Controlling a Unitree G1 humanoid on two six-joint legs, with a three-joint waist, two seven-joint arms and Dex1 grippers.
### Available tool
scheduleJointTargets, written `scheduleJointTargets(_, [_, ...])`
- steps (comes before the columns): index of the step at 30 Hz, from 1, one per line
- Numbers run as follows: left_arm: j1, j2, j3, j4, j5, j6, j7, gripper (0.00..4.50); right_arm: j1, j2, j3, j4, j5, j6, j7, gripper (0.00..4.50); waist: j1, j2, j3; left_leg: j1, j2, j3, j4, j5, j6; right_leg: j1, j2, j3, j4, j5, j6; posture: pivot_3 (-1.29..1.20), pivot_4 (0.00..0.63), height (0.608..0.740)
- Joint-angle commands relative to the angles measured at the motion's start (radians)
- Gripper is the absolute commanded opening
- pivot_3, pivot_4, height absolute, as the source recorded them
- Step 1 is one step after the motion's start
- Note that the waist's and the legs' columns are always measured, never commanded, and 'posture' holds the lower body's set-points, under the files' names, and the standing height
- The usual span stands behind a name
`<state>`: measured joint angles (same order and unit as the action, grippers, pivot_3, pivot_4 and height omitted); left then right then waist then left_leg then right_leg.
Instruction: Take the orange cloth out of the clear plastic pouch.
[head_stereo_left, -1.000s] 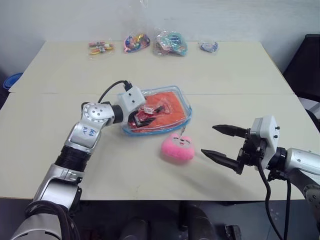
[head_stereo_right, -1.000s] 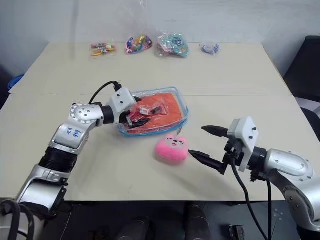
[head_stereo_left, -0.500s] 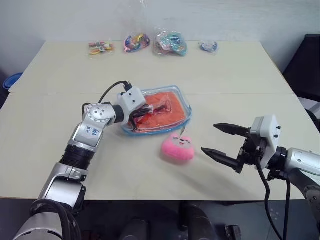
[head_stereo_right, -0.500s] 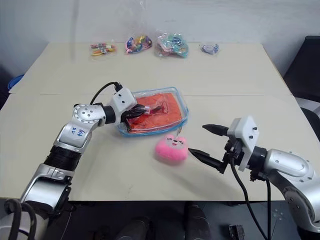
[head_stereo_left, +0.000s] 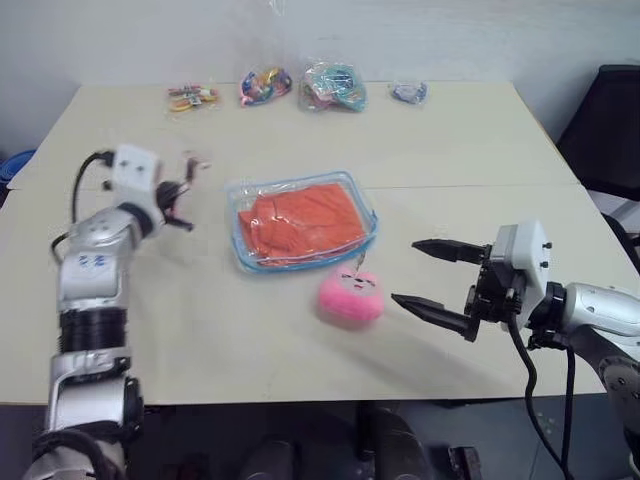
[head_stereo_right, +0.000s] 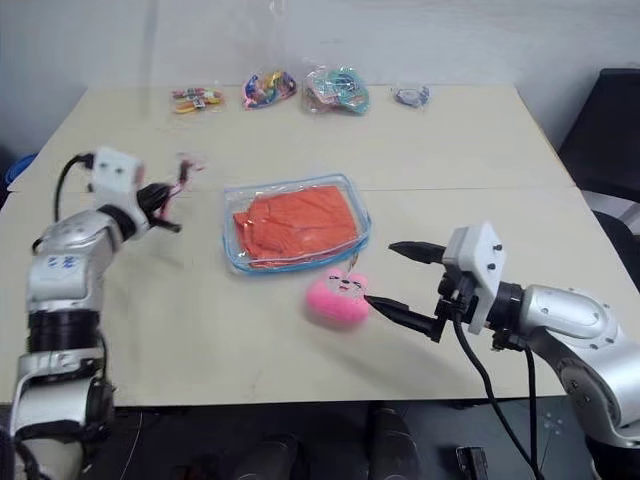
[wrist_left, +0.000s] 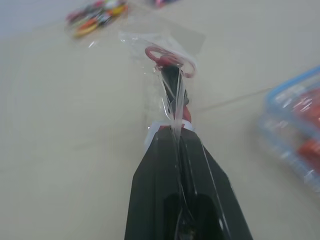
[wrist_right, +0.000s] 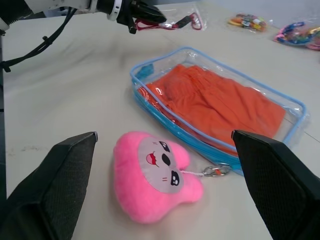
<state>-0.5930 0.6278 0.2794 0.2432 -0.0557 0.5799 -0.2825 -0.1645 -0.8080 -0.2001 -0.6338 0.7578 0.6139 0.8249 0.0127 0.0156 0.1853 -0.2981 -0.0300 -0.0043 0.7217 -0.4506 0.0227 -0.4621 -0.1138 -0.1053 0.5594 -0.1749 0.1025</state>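
The cloth (head_stereo_left: 300, 220) is seen in the pouch (head_stereo_left: 368, 222) at mid-table, between the left gripper (head_stereo_left: 180, 190), clenched on a small clear packet (wrist_left: 172, 60) towards the left edge, and the released, nearer right gripper (head_stereo_left: 432, 283).

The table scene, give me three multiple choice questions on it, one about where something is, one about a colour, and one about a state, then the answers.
1. Where does the pink plush heart lie?
A. inside the pouch
B. on the table just in front of the clear plastic pouch
C. among the bags at the far edge

2. What colour is the pouch's trim?
A. light blue
B. green
C. black

3. What state is the left gripper in?
A. wide open over the pouch
B. shut on the orange cloth
C. shut on a small clear packet with a red clip inside

Answers: 1 B, the heart rests on the table against the pouch's near edge. 2 A, a light blue band runs round the rim. 3 C, the left wrist view shows the fingers pinching the packet's film, while the cloth lies in the pouch.
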Motion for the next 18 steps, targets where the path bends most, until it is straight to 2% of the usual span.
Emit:
scheduleJointTargets(1, [0.065, 0.053, 0.142, -0.016, 0.002, 0.025, 0.093, 0.02, -0.036, -0.012, 0.005, -0.013, 0.034, 0.003, 0.026, 4.50, 0.002, 0.000, 0.000, -0.001, 0.000, -0.001, 0.000, 0.000, 0.000, 0.000, 0.000, 0.000, 0.000, 0.000, 0.000, 0.00, 0.150, 0.740])
scheduleJointTargets(4, [0.145, 0.066, 0.214, -0.051, -0.013, 0.068, 0.120, 0.02, -0.062, -0.013, 0.026, 0.004, 0.039, 0.004, 0.057, 4.50, 0.011, -0.002, -0.001, -0.001, 0.000, -0.004, 0.000, 0.000, 0.000, 0.000, 0.000, -0.001, 0.000, 0.000, 0.000, 0.00, 0.150, 0.740])
scheduleJointTargets(8, [0.227, 0.066, 0.236, -0.112, -0.015, 0.089, 0.127, 0.02, -0.092, -0.007, 0.055, 0.040, 0.016, -0.010, 0.083, 4.50, 0.017, -0.003, -0.002, -0.002, -0.002, -0.005, 0.001, 0.000, 0.000, 0.001, -0.002, -0.001, 0.000, 0.000, 0.000, 0.00, 0.150, 0.740])
scheduleJointTargets(12, [0.266, 0.073, 0.260, -0.136, -0.017, 0.108, 0.149, 0.85, -0.114, 0.001, 0.073, 0.068, 0.004, -0.021, 0.099, 4.50, 0.012, -0.004, -0.002, -0.001, -0.001, -0.009, 0.001, -0.001, -0.001, 0.001, -0.001, -0.001, 0.000, 0.000, 0.000, 0.00, 0.150, 0.740])
scheduleJointTargets(18, [0.304, 0.114, 0.300, -0.148, -0.020, 0.110, 0.140, 2.80, -0.117, 0.005, 0.081, 0.086, -0.011, -0.036, 0.118, 4.50, 0.009, -0.004, -0.002, -0.001, 0.000, -0.009, 0.001, -0.001, -0.001, 0.000, -0.001, -0.001, 0.000, 0.000, 0.000, 0.00, 0.150, 0.740])
